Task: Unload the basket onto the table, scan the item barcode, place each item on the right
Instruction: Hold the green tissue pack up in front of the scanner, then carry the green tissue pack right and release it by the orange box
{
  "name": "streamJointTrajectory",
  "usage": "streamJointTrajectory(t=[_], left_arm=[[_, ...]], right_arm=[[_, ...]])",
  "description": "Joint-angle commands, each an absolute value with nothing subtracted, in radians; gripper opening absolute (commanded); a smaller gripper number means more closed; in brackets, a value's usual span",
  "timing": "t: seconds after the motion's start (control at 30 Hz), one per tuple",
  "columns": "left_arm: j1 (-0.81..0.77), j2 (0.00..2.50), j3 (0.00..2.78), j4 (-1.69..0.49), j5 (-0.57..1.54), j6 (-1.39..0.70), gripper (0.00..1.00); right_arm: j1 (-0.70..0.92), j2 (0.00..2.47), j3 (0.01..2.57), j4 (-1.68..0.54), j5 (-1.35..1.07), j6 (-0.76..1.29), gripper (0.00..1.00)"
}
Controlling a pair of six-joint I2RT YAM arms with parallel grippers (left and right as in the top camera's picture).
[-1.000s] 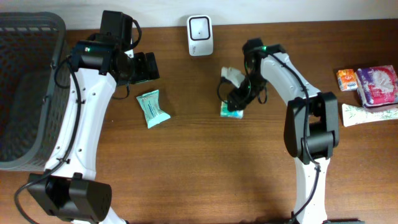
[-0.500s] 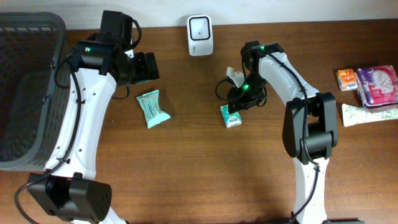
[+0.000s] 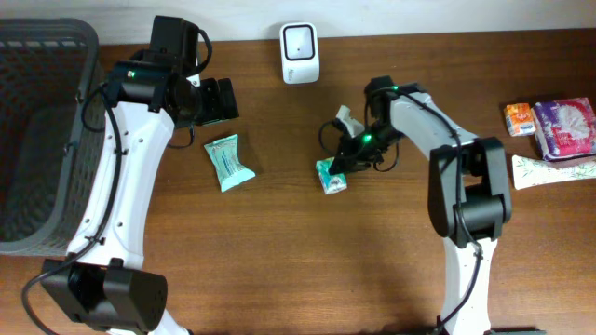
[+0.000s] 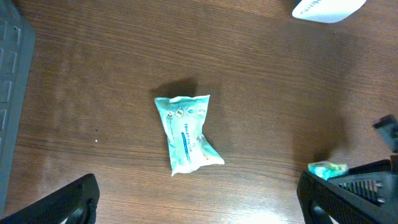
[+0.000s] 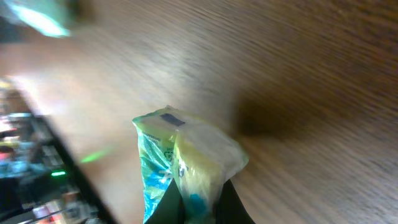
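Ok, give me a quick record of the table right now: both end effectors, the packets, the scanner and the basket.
right end effector: shut, pinching the green packet
left end effector: open, holding nothing
teal packet: flat on the table, apart from the left end effector
scanner: white, at the table's far edge, between the arms
basket: grey, at the left edge
right edge: orange packet, pink pack, white tube
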State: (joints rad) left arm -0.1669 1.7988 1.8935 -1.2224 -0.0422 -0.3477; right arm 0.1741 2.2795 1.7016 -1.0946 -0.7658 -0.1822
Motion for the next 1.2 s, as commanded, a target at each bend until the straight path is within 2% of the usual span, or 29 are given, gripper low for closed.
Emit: streamJointTrajectory(t=[0.0,0.13,0.27,0.57,0.97,1.03,1.1,1.17], left_arm=[[-0.167,1.800,1.897,-1.222,-0.049,-0.343,0.99],[-0.167,1.800,1.897,-1.222,-0.049,-0.343,0.99],[-0.167,1.800,1.897,-1.221,-0.049,-0.343,0.99],[-0.167,1.800,1.897,-1.222,-0.049,-0.343,0.99],[-0.167,1.800,1.897,-1.222,-0.049,-0.343,0.99],[-0.167,1.800,1.897,-1.222,-0.049,-0.343,0.99],[-0.167,1.800,1.897,-1.221,-0.049,-0.343,0.99],[-0.167,1.800,1.897,-1.221,-0.049,-0.343,0.99]], right_arm=[[0.061,2.295,1.767,-1.097,-1.090,-0.235,0.04],[-0.035,2.295,1.854,-1.091,-1.379,-0.235,0.04],[-0.020,2.295,1.923,-1.030,-1.543,-0.227,0.04],[0.059,2.295,2.045,-0.994,-1.552,-0.228,0.04],[0.093,2.295,2.048,-0.990,-1.548,-0.246,0.04],[0.113,2.295,2.048,-0.988,-1.459,-0.231,0.04],[0.141,2.295,2.048,-0.942,-1.018,0.022,0.04],[0.176,2.295,2.048,-0.897,-0.590,0.145,0.04]])
